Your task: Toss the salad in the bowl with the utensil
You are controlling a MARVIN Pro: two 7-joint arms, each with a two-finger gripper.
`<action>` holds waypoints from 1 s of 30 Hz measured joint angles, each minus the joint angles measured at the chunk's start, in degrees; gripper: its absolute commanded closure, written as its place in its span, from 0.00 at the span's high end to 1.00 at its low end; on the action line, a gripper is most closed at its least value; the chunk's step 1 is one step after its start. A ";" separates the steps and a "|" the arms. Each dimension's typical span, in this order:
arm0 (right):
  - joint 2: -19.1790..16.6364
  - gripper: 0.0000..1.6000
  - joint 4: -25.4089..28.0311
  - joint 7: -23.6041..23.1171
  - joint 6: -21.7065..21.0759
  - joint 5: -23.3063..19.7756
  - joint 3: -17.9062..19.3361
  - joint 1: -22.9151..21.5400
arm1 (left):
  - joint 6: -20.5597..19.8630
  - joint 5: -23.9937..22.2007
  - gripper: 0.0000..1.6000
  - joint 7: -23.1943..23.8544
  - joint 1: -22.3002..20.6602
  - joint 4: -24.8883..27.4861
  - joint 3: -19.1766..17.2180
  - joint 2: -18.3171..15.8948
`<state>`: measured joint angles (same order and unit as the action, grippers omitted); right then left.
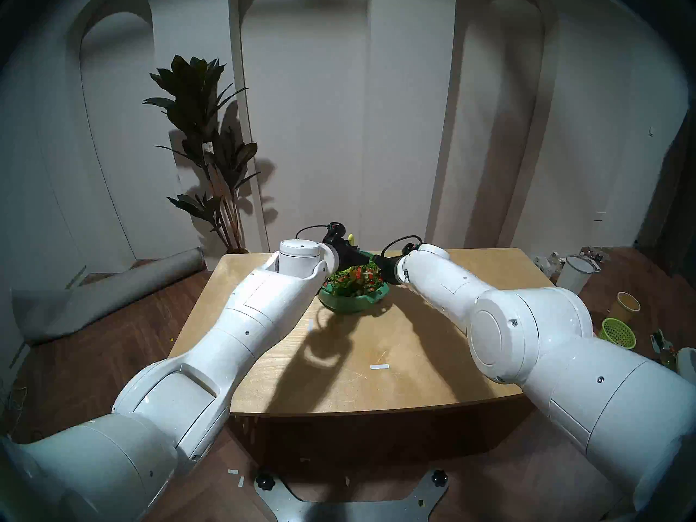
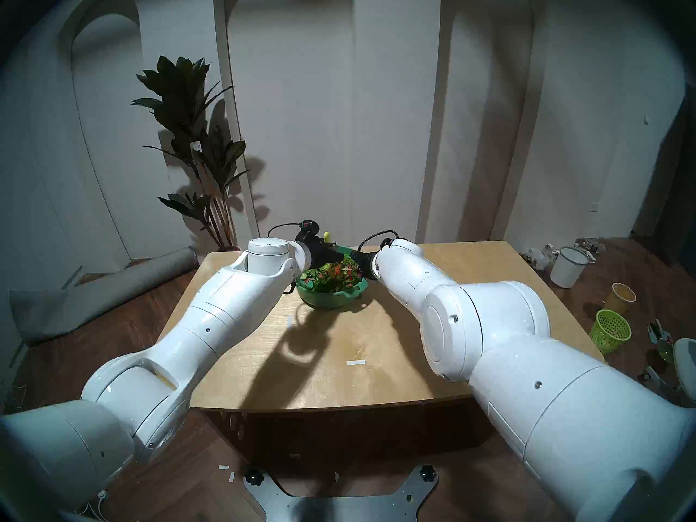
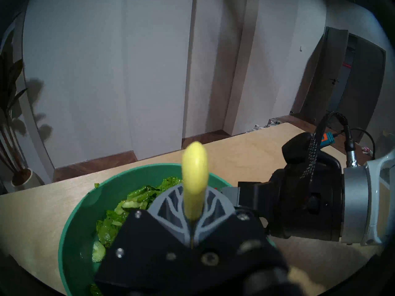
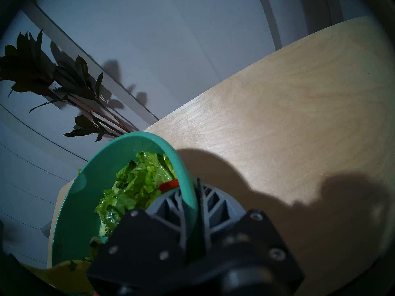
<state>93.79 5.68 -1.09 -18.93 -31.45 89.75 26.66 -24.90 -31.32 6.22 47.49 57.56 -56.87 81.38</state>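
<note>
Salad (image 2: 331,278) sits heaped in the teal bowl (image 2: 327,299) at the far middle of the table (image 2: 376,340), and you have both arms converging on it for a reason: one steadies, one stirs. Your right gripper (image 4: 191,216) is clamped over the bowl's right rim, one finger inside and one outside the wall, which I judge keeps the bowl from sliding while the lettuce is worked. Your left gripper (image 3: 193,220) is closed tight on the yellow-green utensil (image 3: 194,173), whose free end stands up past the fingers; the other end is hidden below them, presumably down in the greens. From the head cameras you see the layout, red tomato among the leaves and only a tip of the utensil above the left wrist. The left wrist view alone shows the pinch on the handle and the other gripper at the right rim; the right wrist view alone shows the rim caught between its fingers.
</note>
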 measured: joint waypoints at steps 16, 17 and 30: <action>0.00 0.18 0.01 0.00 0.00 0.00 0.00 0.01 | 5.98 0.10 0.00 1.67 -1.42 -10.12 0.59 2.84; 0.00 0.18 -0.01 0.00 0.00 0.00 0.00 0.01 | 6.95 0.53 0.00 1.77 -1.70 -11.18 0.96 3.11; -0.01 0.18 -0.01 0.01 0.01 0.00 0.00 0.02 | 14.88 2.67 0.00 2.67 -4.10 -19.48 2.59 5.05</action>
<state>93.79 5.67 -1.08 -18.92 -31.45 89.75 26.69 -10.02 -28.64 8.88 43.39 38.08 -54.28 86.43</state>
